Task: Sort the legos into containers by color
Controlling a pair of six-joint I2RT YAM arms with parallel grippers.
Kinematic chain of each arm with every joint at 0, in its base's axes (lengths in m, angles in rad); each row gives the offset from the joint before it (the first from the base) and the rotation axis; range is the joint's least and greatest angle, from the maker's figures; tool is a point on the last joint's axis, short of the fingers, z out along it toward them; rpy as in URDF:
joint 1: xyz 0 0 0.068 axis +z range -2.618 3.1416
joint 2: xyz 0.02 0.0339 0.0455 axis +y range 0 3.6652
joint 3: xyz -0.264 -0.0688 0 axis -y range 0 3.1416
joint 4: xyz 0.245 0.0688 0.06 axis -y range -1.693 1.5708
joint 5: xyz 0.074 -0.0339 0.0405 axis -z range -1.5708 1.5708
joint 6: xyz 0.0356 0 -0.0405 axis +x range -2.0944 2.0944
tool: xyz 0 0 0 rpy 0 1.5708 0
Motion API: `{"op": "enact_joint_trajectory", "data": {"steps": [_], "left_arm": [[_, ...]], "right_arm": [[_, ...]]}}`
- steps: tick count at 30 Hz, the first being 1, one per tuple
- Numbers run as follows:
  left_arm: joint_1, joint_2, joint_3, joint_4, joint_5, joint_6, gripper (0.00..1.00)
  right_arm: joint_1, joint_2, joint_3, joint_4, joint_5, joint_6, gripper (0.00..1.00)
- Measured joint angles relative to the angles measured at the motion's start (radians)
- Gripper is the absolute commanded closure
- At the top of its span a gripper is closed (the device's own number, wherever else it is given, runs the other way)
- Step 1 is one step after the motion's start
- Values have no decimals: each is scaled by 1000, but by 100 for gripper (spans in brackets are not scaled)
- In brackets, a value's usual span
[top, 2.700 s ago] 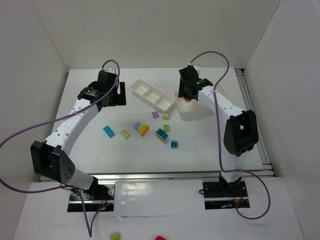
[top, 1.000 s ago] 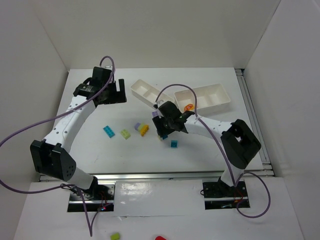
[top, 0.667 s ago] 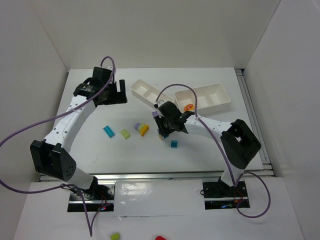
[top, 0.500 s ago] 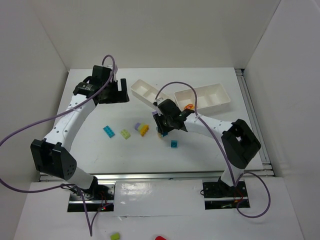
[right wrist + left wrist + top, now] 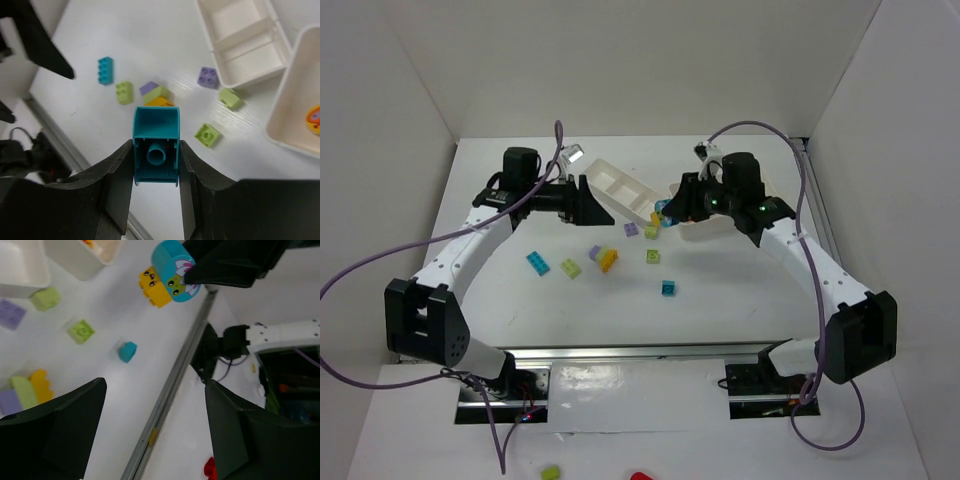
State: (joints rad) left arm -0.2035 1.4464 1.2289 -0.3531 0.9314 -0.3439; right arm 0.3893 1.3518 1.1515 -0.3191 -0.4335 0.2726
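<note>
**Carrying step.** The right jaws clench a teal brick (image 5: 155, 147), held above the counter (image 5: 740, 290) near the white trays (image 5: 231, 15). The left jaws hang released. Next move, as judged: bring the left jaws to the held brick, then pull the yellow one off it.

Our two arms, the left arm (image 5: 470, 235) and the right arm (image 5: 800, 250), have white shells on the long links and black blocks at the joints. A thin purple cable (image 5: 752, 124) hangs in loose loops along each one. Each arm stands on a black base plate (image 5: 480, 408) at the near edge of the bench (image 5: 740, 285). The left claw (image 5: 592, 205) and the right claw (image 5: 670, 212) are black, with broad flat fingers (image 5: 112, 190).
</note>
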Motion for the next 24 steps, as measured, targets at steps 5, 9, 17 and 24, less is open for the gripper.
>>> {"op": "enact_joint_trajectory", "data": {"steps": [5,9,17,24], "left_arm": [[-40,72,-31,158,211,-51,10],[-85,129,-39,266,292,-103,11],[-114,200,-28,285,350,-77,14],[-130,222,-28,307,356,-83,15]], "right_arm": [[-53,-20,-50,63,-190,48,75],[-72,-20,-98,105,-287,94,75],[-74,-19,-100,227,-422,175,75],[-73,-18,-100,264,-475,200,75]]}}
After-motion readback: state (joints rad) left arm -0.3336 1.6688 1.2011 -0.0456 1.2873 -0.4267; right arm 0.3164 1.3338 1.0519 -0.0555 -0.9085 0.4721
